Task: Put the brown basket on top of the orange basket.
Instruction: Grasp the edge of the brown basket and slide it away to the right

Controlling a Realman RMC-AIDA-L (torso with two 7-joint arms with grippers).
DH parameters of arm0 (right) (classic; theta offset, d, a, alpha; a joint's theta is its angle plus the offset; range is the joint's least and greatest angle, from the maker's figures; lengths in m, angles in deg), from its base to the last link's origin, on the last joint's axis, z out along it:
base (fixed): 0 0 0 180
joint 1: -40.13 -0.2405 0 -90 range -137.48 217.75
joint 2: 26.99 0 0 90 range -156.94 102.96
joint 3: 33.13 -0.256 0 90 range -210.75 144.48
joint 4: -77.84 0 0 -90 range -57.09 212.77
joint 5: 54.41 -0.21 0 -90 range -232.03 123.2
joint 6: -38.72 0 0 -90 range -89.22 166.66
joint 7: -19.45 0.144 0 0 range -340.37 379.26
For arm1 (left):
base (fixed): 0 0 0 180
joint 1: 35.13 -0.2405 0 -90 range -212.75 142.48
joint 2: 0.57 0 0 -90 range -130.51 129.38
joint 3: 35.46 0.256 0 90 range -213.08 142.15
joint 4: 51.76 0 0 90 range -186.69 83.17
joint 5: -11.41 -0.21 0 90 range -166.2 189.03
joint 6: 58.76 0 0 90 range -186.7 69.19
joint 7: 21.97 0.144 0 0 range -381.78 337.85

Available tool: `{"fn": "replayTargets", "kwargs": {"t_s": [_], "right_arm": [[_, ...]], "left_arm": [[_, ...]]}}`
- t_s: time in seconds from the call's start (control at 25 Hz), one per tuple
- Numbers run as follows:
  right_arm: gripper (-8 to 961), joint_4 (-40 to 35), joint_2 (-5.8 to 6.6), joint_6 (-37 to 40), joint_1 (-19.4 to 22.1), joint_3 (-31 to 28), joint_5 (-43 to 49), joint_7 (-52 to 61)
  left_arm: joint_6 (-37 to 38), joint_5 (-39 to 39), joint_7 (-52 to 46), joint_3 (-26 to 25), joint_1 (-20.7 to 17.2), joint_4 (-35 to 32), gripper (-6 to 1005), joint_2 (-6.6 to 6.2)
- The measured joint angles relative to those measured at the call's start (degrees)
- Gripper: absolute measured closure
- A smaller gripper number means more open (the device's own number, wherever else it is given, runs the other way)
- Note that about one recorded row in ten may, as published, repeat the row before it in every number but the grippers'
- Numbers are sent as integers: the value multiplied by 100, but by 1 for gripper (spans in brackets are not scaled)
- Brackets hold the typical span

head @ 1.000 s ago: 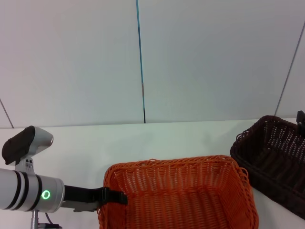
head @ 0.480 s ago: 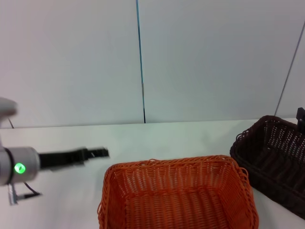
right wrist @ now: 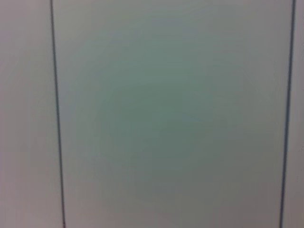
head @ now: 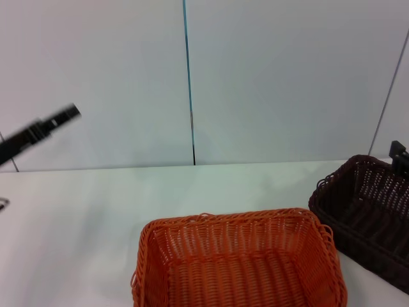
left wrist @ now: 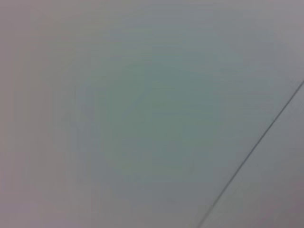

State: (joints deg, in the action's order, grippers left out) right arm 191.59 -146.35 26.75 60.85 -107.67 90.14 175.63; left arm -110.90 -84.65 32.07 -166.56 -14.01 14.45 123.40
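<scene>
The orange basket (head: 239, 262) stands on the white table at the front centre, its open top up. The brown basket (head: 367, 214) stands to its right, partly cut off by the right edge of the head view, apart from the orange one. My left gripper (head: 64, 118) is raised high at the far left, in front of the wall, well away from both baskets. A black part of my right gripper (head: 399, 155) shows at the right edge, at the brown basket's far rim. Both wrist views show only wall panels.
The white table (head: 96, 211) stretches to the left of and behind the baskets. A pale panelled wall with dark seams (head: 189, 83) stands behind the table.
My left arm has let go of the orange basket's left rim and swung up and away to the left. The baskets have not moved. The right gripper has barely shifted.
</scene>
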Motion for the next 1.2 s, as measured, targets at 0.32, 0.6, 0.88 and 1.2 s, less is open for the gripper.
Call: {"fn": "replayTargets", "kwargs": {"t_s": [0.32, 0.6, 0.88, 1.2], "right_arm": [[39, 157, -9, -371, -42, -10, -20, 32], [38, 230, -2, -1217, -200, -474, -58, 569], [38, 263, 0, -1814, -415, -821, -58, 675], [39, 338, 2, -2558, -618, -1461, -49, 794]], "left_arm": [[112, 1135, 2626, 178, -81, 54, 93, 6], [1700, 383, 3232, 1317, -657, 784, 94, -2], [3376, -205, 3035, 2933, -1578, 1617, 95, 12], [3182, -160, 1532, 3420, -2196, 1822, 96, 1]]}}
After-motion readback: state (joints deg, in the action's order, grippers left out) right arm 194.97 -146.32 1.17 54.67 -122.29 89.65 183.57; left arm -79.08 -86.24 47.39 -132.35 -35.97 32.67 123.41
